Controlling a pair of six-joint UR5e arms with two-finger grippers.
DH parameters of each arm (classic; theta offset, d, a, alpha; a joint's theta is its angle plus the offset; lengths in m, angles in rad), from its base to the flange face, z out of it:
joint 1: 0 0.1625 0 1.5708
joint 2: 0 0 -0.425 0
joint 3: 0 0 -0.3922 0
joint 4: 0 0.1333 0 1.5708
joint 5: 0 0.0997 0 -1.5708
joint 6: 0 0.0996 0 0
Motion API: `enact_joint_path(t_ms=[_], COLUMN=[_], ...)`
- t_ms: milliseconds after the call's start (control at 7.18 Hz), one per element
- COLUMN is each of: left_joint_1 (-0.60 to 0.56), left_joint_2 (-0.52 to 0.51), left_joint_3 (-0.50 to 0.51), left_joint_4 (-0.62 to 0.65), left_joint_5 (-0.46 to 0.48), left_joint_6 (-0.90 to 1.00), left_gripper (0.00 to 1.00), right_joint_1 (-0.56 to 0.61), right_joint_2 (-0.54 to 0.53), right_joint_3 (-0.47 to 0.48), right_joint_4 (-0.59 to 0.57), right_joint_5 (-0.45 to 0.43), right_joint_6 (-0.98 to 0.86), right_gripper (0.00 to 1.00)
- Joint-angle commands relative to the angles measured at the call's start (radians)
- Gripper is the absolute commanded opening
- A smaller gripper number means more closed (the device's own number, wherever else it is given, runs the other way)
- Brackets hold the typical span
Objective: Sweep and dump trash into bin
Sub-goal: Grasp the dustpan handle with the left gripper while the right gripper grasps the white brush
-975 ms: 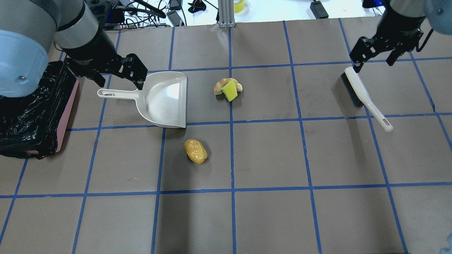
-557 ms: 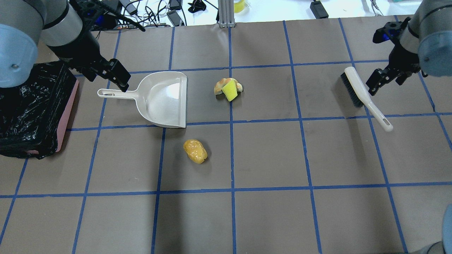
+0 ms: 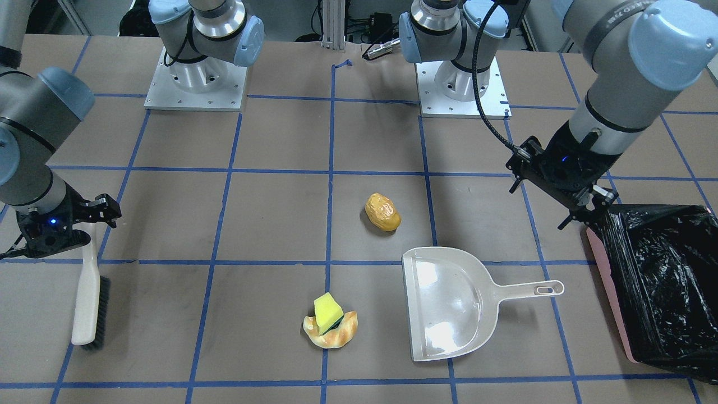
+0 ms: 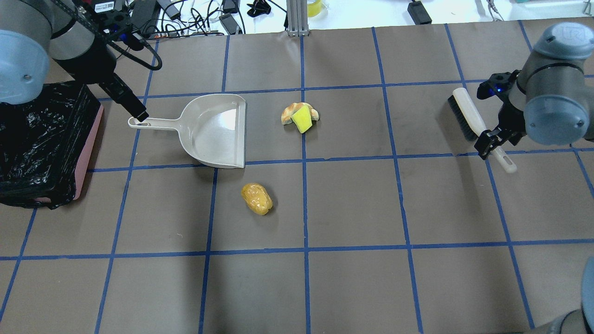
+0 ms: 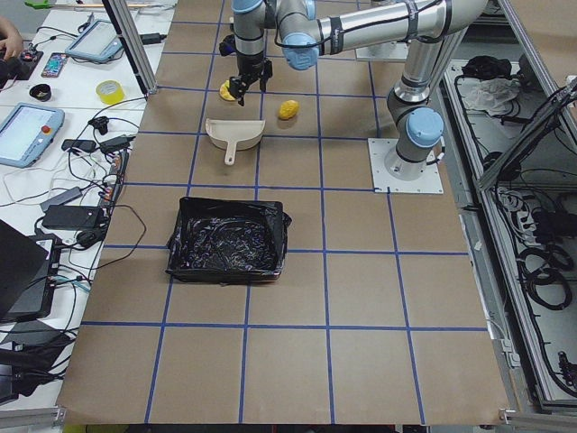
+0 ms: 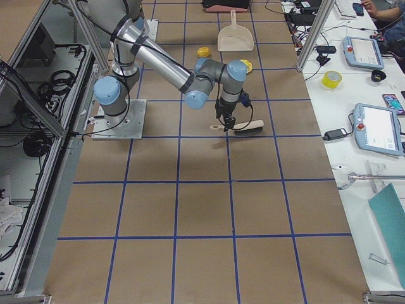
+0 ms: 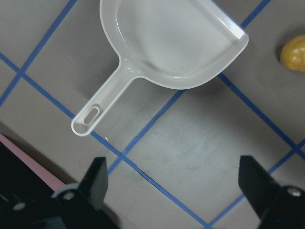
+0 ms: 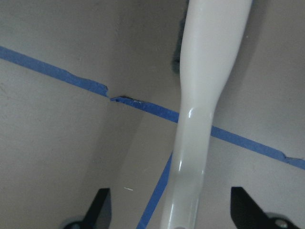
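The trash lies on the brown table: a glossy potato-like lump, and a tan bread piece with the yellow sponge wedge resting on it. The pink bin, lined with a black bag, stands at the table's left end. My left gripper is open and hovers by the handle end of the cream dustpan. My right gripper is open and straddles the handle of the cream brush.
Cables, power bricks and a metal post lie beyond the table's far edge. The arms' base plates sit at the robot side. Blue tape lines divide the table into squares.
My left gripper has moved from over the dustpan's handle base out to the handle's end. My right gripper has moved from the brush head down along it to the handle. The trash has not moved.
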Motion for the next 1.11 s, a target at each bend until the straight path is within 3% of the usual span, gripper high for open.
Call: enact_joint_path(t_ms=[0,139,278,418,835,975], left_joint_1=[0.017,0.025,0.025,0.026,0.042,0.043], left_joint_2=[-0.086,-0.123,-0.168,-0.205,-0.273,-0.294], left_joint_3=[0.001,-0.001,-0.002,-0.001,0.013,0.012], left_joint_4=[0.092,0.147,0.209,0.257,0.281,0.281], left_joint_5=[0.012,0.03,0.094,0.094,0.099,0.099], left_joint_6=[0.305,0.388,0.497,0.607,0.687,0.707], left_gripper=[0.98,0.99,0.99,0.98,0.97,0.96], right_joint_1=[-0.024,-0.027,-0.026,-0.026,-0.029,-0.027], right_joint_2=[0.022,0.024,0.024,0.024,0.021,0.012], right_joint_3=[0.011,0.011,0.009,0.009,0.003,-0.003], right_joint_4=[-0.01,-0.013,-0.014,-0.013,-0.013,-0.011], right_joint_5=[-0.004,-0.004,-0.004,-0.004,-0.002,-0.001], right_joint_6=[-0.001,0.001,0.002,0.007,0.031,0.05], right_gripper=[0.85,0.79,0.6,0.41,0.11,0.08])
